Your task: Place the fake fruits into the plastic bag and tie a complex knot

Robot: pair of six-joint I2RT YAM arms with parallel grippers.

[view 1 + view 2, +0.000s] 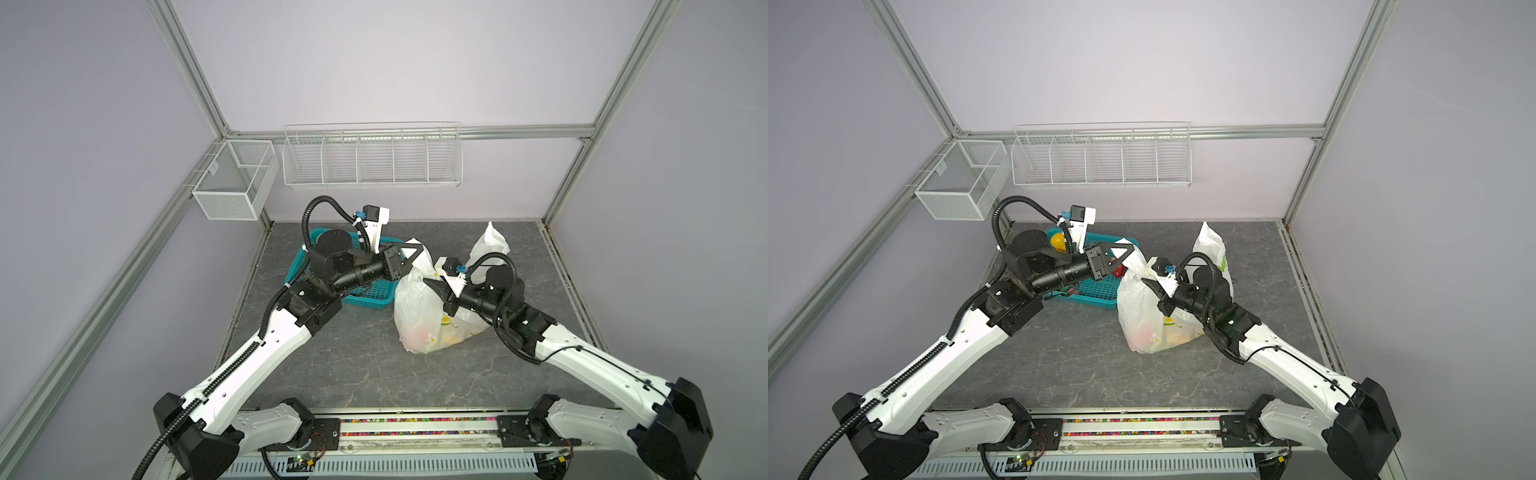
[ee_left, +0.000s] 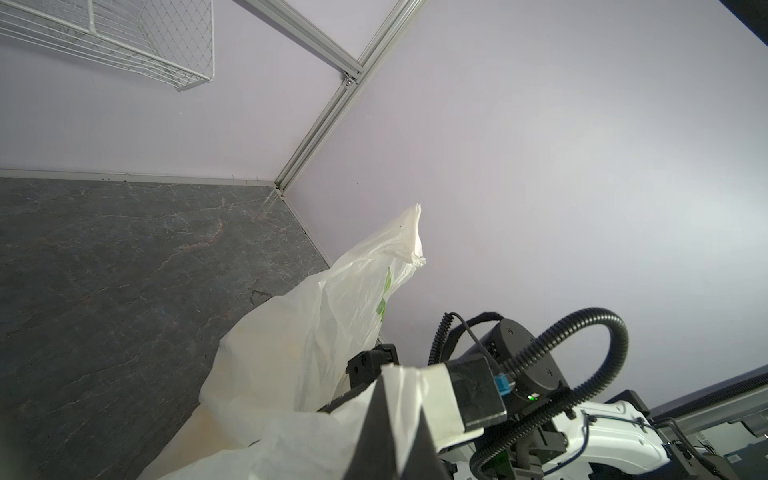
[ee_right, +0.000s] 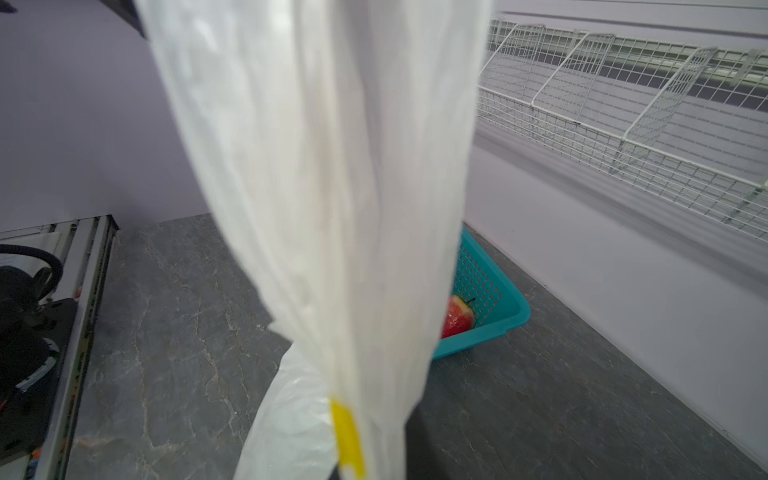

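Note:
The plastic bag [image 1: 415, 307] [image 1: 1138, 307] stands right of the table's middle, and several fake fruits [image 1: 432, 336] show red, orange and yellow through its lower wall. My left gripper [image 1: 417, 249] [image 2: 401, 399] is shut on one strap handle, white plastic pinched between its dark fingers. My right gripper [image 1: 430, 284] [image 1: 1147, 283] presses into the bag's upper part with its fingers drawn to one point; the taut strap [image 3: 332, 208] hides them in the right wrist view. The other handle [image 1: 492, 241] [image 2: 399, 245] stands up free. No knot is in view.
A teal lattice basket [image 1: 370, 297] [image 3: 490, 299] lies left of the bag under my left arm, holding a red apple [image 1: 1119, 271] [image 3: 457, 318] and a yellow fruit [image 1: 1057, 242]. A wire shelf [image 1: 372, 158] and a mesh box [image 1: 232, 183] hang on the walls.

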